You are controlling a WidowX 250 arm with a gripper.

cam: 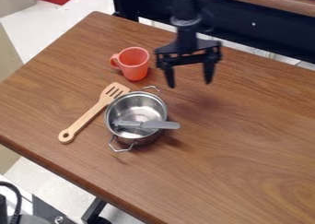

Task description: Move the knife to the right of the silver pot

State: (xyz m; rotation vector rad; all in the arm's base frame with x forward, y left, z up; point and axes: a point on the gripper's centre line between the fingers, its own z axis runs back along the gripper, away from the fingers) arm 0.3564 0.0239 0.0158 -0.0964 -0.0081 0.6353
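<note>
My gripper (190, 83) hangs over the upper middle of the table, open, with nothing between its fingers. The silver pot (136, 110) stands below and to the left of it, with a wire handle at its top and another at its bottom. The knife (160, 125) lies with its handle in the pot and its grey blade across the right rim, sticking out past it. Between gripper and knife there is a clear gap.
An orange-red mug (135, 63) stands above the pot, left of the gripper. A wooden slotted spatula (92, 112) lies along the pot's left side. The wooden table (246, 158) extends widely to the right, its front edge running diagonally at lower left.
</note>
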